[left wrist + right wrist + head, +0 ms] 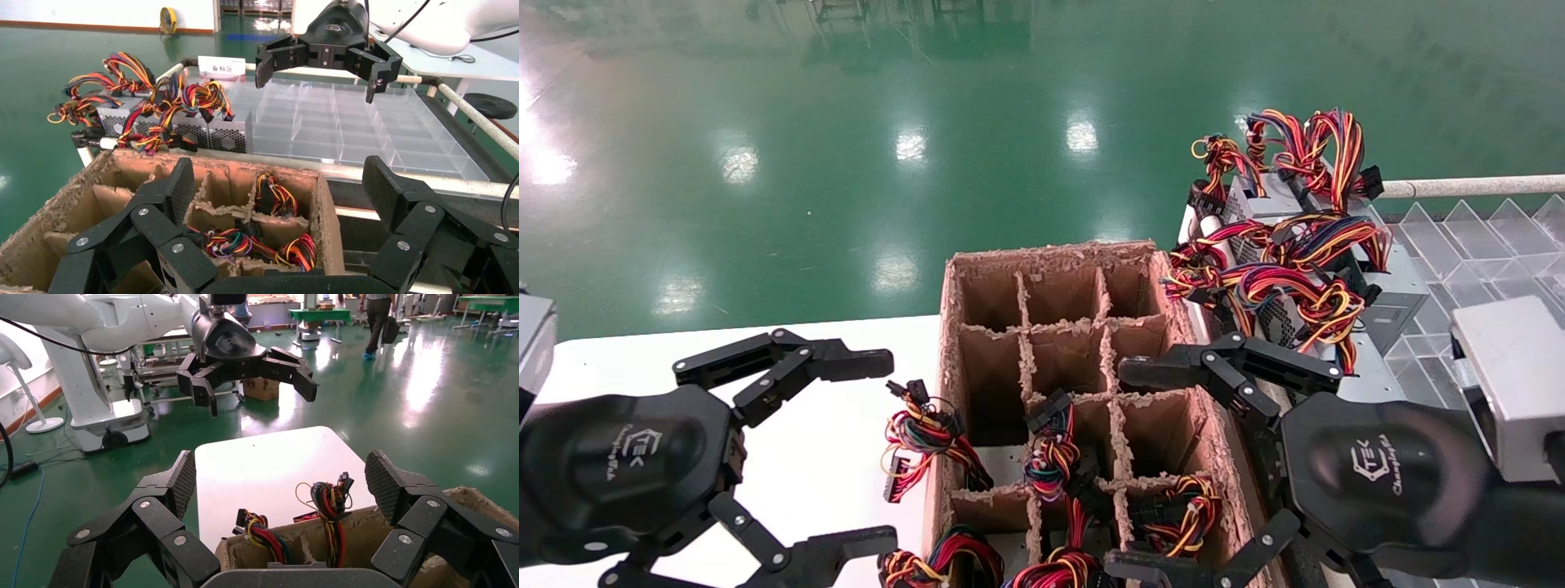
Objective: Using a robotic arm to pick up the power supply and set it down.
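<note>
Several silver-grey power supplies [1397, 290] with perforated sides [227, 132] lie on the rack at the right rear, under tangled red, yellow and black wires [1295, 282]. More wire bundles [1050, 457] stick up from the cells of the brown cardboard divider box [1071, 343]. My left gripper [888, 447] hangs open over the white table, just left of the box. My right gripper [1122, 467] is open above the box's right-hand cells, empty. In the left wrist view my left gripper [280, 184] faces the box [327, 211]. In the right wrist view my right gripper [281, 478] spans the box edge [367, 527].
A clear plastic divider tray [1483, 245] fills the rack on the right, with a grey rail [1467, 186] behind it. The white table [846, 425] carries the box, and one wire bundle [923, 437] hangs over the box's left wall. Green floor lies beyond.
</note>
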